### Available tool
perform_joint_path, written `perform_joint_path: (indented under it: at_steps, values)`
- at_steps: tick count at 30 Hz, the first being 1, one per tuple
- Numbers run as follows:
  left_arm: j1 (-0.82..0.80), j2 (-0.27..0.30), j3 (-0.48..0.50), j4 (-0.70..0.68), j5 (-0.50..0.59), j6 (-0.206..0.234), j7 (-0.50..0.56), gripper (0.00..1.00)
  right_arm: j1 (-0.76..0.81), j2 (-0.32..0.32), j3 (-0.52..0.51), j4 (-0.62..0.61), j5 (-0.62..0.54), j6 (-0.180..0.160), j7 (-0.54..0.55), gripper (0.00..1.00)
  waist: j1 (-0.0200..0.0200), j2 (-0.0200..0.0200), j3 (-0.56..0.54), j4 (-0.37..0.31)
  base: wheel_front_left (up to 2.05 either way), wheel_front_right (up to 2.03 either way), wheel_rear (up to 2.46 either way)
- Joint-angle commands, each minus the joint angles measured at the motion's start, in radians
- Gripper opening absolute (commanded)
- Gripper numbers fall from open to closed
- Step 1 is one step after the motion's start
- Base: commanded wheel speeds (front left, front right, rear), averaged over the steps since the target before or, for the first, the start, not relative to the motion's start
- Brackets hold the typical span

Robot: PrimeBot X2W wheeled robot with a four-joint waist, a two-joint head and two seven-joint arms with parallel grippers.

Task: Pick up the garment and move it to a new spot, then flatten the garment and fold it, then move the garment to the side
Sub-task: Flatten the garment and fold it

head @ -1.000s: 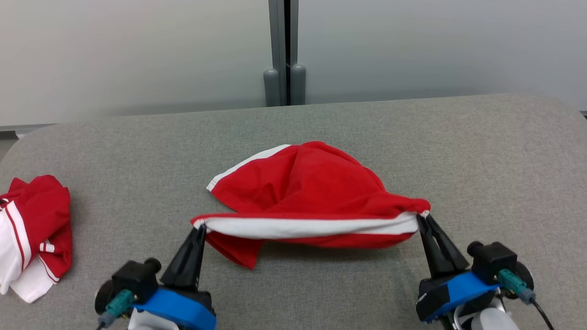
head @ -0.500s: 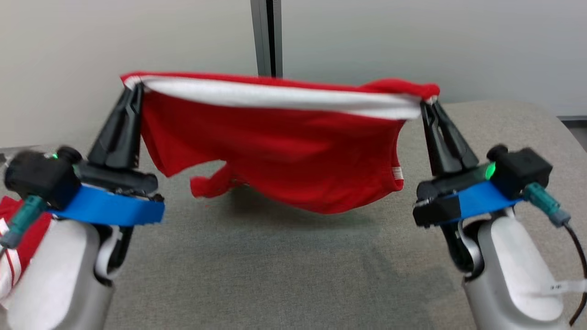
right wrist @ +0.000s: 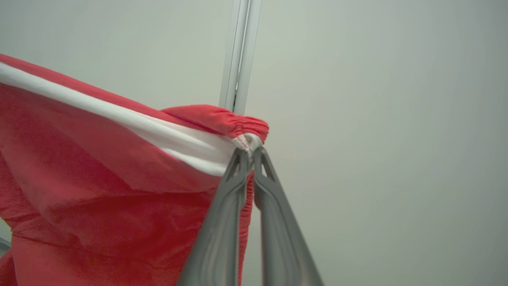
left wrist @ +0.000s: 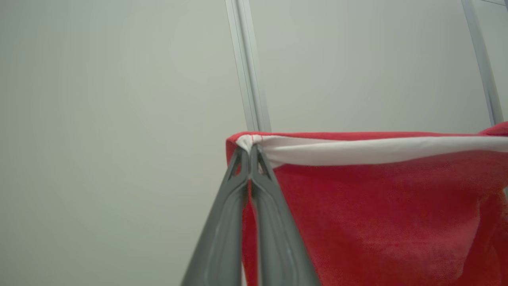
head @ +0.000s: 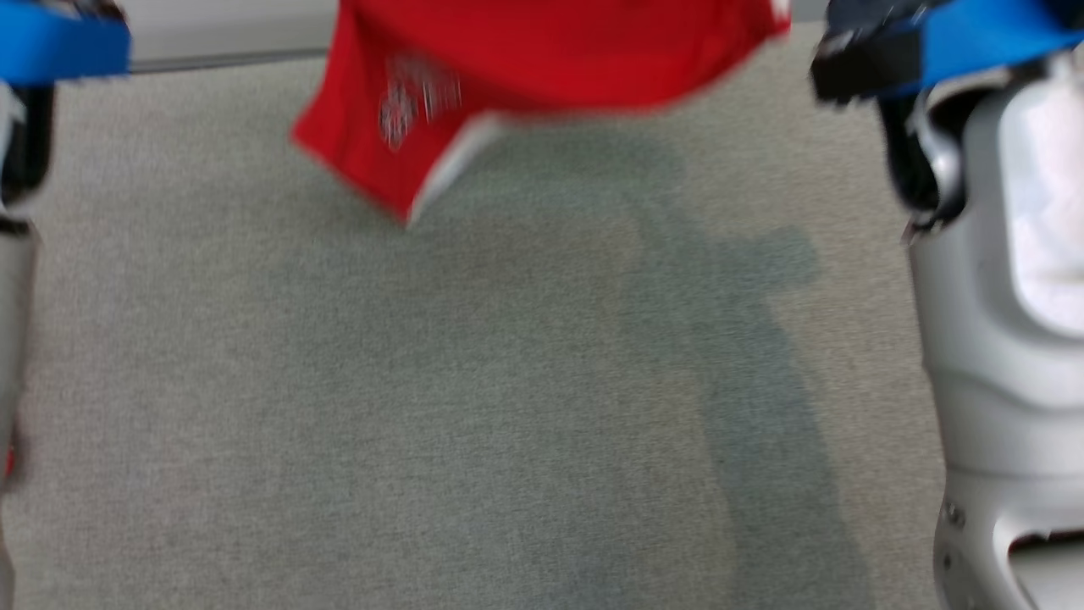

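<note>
In the head view, the red garment (head: 525,59) is hanging at the top of the frame, clear of the grey table (head: 508,381) and casting a shadow on it. The pale right forearm (head: 1008,254) is standing at the right edge. The picture is blurred, and one lower corner of the cloth is drooping towards the table without reaching it. In the left wrist view, the left gripper (left wrist: 250,153) is pinching one end of the white band (left wrist: 377,150) with its fingers pressed together, so the band is stretching taut away from it while the red cloth is hanging below. In the right wrist view, the right gripper (right wrist: 249,153) is clamping the band's other end, where the fabric is bunching, with its fingers likewise closed on it. Holding the two ends apart and high is probably letting the garment's own weight pull it open, ready to be laid flat at a new spot.
</note>
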Motion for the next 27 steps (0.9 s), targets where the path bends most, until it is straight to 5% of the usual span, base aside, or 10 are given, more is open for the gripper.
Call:
perform_joint_path:
  at_steps: [1, 9, 15, 27]
  values:
    - [-0.025, -0.001, 0.014, 0.008, -0.001, -0.001, -0.003, 0.0, -0.034, -0.006, -0.017, 0.03, -0.004, -0.001, -0.018, 0.0, -0.0005, -0.0004, 0.047, 0.04, 0.0, 0.0, 0.0]
    - [0.076, -0.042, 0.0, 0.039, -0.035, 0.0, -0.003, 0.0, -0.004, -0.007, -0.041, 0.208, 0.008, -0.001, -0.085, 0.0, -0.0005, -0.0004, 0.068, 0.055, 0.0, 0.0, 0.0]
    - [0.369, -0.125, 0.017, 0.129, -0.074, 0.001, -0.004, 0.0, 0.232, -0.009, -0.028, 0.317, 0.063, -0.002, -0.101, 0.0, -0.0005, -0.0004, 0.021, 0.052, 0.0, 0.0, 0.0]
    - [0.81, -0.233, 0.061, 0.257, -0.051, 0.002, -0.004, 0.0, 0.749, -0.014, -0.037, 0.304, 0.188, -0.004, -0.102, 0.0, -0.0005, -0.0004, -0.157, 0.046, 0.0, 0.0, 0.0]
